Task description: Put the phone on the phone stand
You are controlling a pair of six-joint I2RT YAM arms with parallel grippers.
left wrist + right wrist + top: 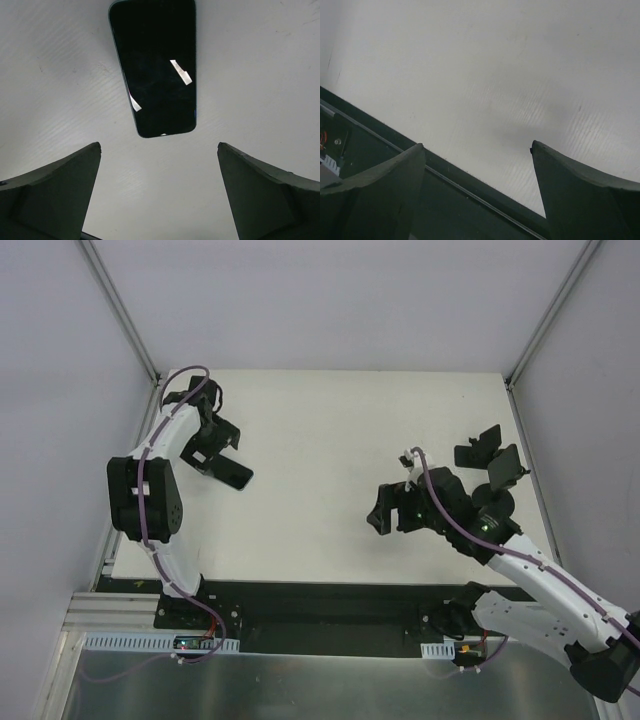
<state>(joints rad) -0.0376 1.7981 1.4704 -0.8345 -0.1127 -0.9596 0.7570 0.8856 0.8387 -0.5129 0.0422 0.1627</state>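
Observation:
The phone [155,65] is a flat black slab lying on the white table, just beyond my left fingertips in the left wrist view. It also shows in the top view [230,475] at the left. My left gripper [214,445] is open and empty right above and behind it, also seen in its wrist view [157,150]. The phone stand [492,468] is at the right, its holder plates raised above a round base, partly behind the right arm. My right gripper [388,517] is open and empty, left of the stand, near the table's front edge [475,147].
The white table [330,450] is bounded by white walls at the back and sides. A dark front edge strip [420,200] runs below the right gripper. Both arm bases stand on the black rail [320,615] at the near edge.

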